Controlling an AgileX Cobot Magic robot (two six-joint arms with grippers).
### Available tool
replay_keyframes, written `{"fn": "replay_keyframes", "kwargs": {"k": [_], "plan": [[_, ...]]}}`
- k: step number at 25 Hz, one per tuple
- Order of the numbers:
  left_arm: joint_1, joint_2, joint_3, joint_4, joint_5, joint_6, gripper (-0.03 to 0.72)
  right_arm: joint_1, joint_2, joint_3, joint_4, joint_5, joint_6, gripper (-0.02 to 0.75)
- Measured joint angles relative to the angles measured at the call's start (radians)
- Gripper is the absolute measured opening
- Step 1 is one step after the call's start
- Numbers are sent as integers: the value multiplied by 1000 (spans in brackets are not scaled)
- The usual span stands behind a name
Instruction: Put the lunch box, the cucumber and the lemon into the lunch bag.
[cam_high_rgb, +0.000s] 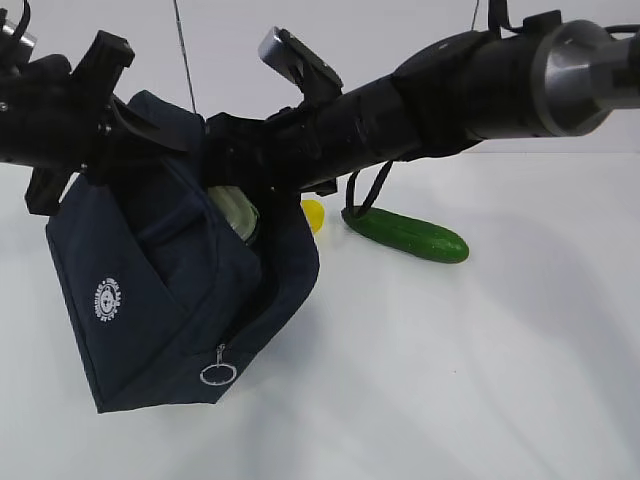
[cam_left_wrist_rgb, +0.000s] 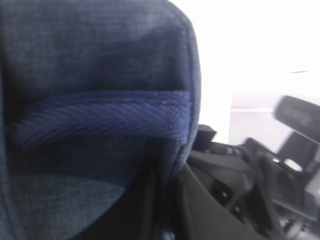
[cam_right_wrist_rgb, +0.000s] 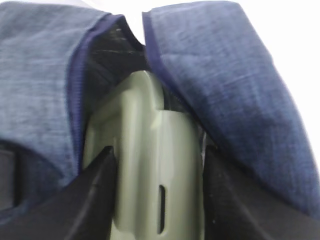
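The navy lunch bag (cam_high_rgb: 150, 290) hangs tilted over the white table, its top zipper gaping. My left gripper (cam_high_rgb: 118, 112) is shut on the bag's upper edge; in the left wrist view the fabric (cam_left_wrist_rgb: 90, 50) is pinched in the dark jaws (cam_left_wrist_rgb: 170, 200). My right gripper (cam_high_rgb: 240, 185) reaches across from the right, gripping the sage-lidded lunch box (cam_high_rgb: 236, 213). The right wrist view shows the box (cam_right_wrist_rgb: 145, 110) between both fingers of the gripper (cam_right_wrist_rgb: 157, 155), its front end inside the bag's mouth (cam_right_wrist_rgb: 40, 60). The lemon (cam_high_rgb: 313, 214) and cucumber (cam_high_rgb: 405, 233) lie on the table behind the bag.
A silver ring zipper pull (cam_high_rgb: 218, 374) dangles at the bag's lower front corner. A thin dark loop (cam_high_rgb: 365, 195) hangs from the right arm above the cucumber's left end. The white table (cam_high_rgb: 450, 380) stretches to the right and front.
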Motion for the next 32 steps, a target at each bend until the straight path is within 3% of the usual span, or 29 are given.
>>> {"fn": "replay_keyframes", "kwargs": {"k": [17,25,32], "plan": [[0,0,0,4,-12,33,33,-2,9,0,38,121,-271,403],[0,0,0,4,-14,52,33,-2,9,0,38,126,-305,404],[0,0,-6,1,-21,69,30,-2,9,0,70,118,-349,499]]}}
